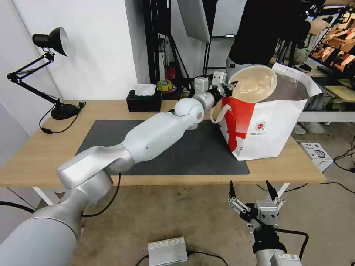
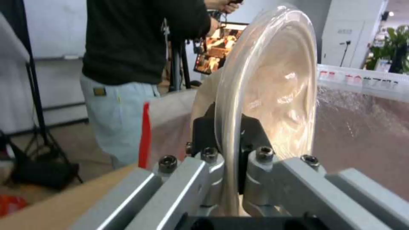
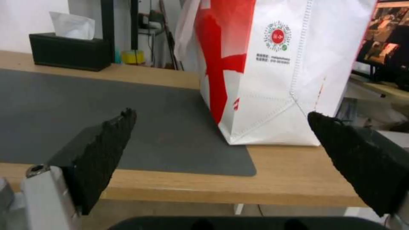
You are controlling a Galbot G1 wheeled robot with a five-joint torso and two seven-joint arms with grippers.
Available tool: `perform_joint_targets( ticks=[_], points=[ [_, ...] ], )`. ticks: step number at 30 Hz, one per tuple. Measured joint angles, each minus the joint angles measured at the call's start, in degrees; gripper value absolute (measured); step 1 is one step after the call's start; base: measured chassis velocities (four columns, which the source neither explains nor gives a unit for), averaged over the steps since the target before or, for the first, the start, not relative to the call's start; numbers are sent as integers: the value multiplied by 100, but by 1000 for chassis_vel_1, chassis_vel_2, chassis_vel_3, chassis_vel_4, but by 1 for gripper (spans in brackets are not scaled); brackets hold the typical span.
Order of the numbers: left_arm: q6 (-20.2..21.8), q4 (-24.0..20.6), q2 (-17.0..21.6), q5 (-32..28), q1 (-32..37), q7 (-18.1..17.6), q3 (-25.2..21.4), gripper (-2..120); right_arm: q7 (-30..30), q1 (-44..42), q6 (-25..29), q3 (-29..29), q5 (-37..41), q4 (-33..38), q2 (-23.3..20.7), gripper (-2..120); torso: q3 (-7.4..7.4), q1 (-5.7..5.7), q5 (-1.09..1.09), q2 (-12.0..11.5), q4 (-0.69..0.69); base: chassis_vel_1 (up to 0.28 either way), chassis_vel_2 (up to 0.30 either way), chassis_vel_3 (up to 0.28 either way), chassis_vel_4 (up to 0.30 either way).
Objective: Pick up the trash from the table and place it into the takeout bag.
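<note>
Your left gripper (image 1: pixel 226 88) is reached out across the table (image 1: pixel 37 155) and sits at the left top edge of the takeout bag (image 1: pixel 273 129), with its jaws clamped on the rim of the beige pulp bowl (image 1: pixel 257 84). The bowl stands tilted on edge just beyond the fingertips, its hollow facing back toward you, directly over the bag's open mouth and partly inside it. From the left wrist camera you see the bowl's rim (image 2: pixel 232 127) pinched between the two black pads (image 2: pixel 202 131), with the bag's foil lining (image 2: pixel 362 127) on the far side of the bowl. Below the gripper, one white loop handle (image 1: pixel 218 112) hangs down the bag's red-and-white side. The dark grey mat (image 1: pixel 185 151) lies under the extended arm, and the bag rests partly on the mat's edge, partly on bare wood. The black tissue box (image 1: pixel 143 100) sits behind the arm, near the table's back edge. Your right gripper (image 1: pixel 252 192) hangs low in front of the table's near edge, well apart from the bag, with its fingers (image 3: pixel 106 140) spread wide and nothing between them; the bag's lower corner (image 3: pixel 273 95) stands straight ahead of it on the table.
</note>
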Motion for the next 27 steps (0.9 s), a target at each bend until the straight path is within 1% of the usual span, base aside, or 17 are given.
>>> perform_joint_targets(
  ticks=[3, 5, 6, 8, 9, 10, 11, 14, 15, 16, 17, 18, 20, 22, 23, 27],
  points=[
    [-48, -44, 64, 89, -37, 48, 37, 1, 0, 0, 0, 0, 0, 0, 0, 100, 0, 0, 0, 0, 0, 0, 0, 0, 0],
    [-96, -122, 118, 157, -63, 62, 59, 9, 0, 0, 0, 0, 0, 0, 0, 100, 0, 0, 0, 0, 1, 0, 0, 0, 0],
    [-96, -122, 118, 157, -63, 62, 59, 9, 0, 0, 0, 0, 0, 0, 0, 100, 0, 0, 0, 0, 1, 0, 0, 0, 0],
    [-150, -177, 140, 278, -68, 72, 79, 17, 0, 0, 0, 0, 0, 0, 0, 100, 0, 0, 0, 0, 0, 0, 0, 0, 0],
    [-176, -186, 147, 350, -72, 80, 93, 24, 0, 0, 0, 0, 0, 0, 0, 100, 0, -1, 0, 0, 0, 0, 0, 0, 0],
    [-196, -191, 152, 404, -77, 91, 112, 27, 0, 0, 0, 0, 0, 0, 0, 100, 0, -1, 0, 0, 0, 0, 0, 0, 0],
    [-196, -191, 152, 404, -77, 91, 112, 27, 0, 0, 0, 0, 0, 0, 0, 100, 0, -1, 0, 0, 0, 0, 0, 0, 0],
    [-284, -193, 154, 487, -78, 107, 143, 41, 0, 0, 0, 0, 0, 0, 0, 100, 0, 0, 0, 0, 0, 0, 0, 0, 0],
    [-284, -193, 154, 487, -78, 107, 143, 41, 0, 0, 0, 0, 0, 0, 0, 100, 0, 0, 0, 0, 0, 0, 0, 0, 0],
    [-339, -191, 152, 501, -78, 119, 146, 45, 0, 0, 0, 0, 0, 0, 0, 100, 0, -1, 0, 0, 0, 0, 0, 0, 0],
    [-362, -187, 152, 506, -78, 124, 149, 52, 0, 0, 0, 0, 0, 0, 0, 100, 0, -1, 0, 0, 0, 0, 0, 0, 0],
    [-362, -187, 152, 506, -78, 124, 149, 52, 0, 0, 0, 0, 0, 0, 0, 100, 0, -1, 0, 0, 0, 0, 0, 0, 0],
    [-374, -186, 154, 506, -78, 132, 150, 59, 0, 0, 0, 0, 0, 0, 0, 100, 0, 0, 0, 0, 0, 0, 0, 0, 0],
    [-380, -194, 167, 502, -75, 134, 149, 70, 0, 0, 0, 0, 0, 0, 0, 100, 0, -1, 0, 0, 0, 0, 0, 0, 0],
    [-380, -194, 167, 502, -75, 134, 149, 70, 0, 0, 0, 0, 0, 0, 0, 100, 0, -1, 0, 0, 0, 0, 0, 0, 0],
    [-380, -255, 178, 490, -80, 137, 142, 89, 0, 0, 0, 0, 0, 0, 0, 100, 0, 0, 0, 0, 0, 0, 0, 0, 0]
  ],
)
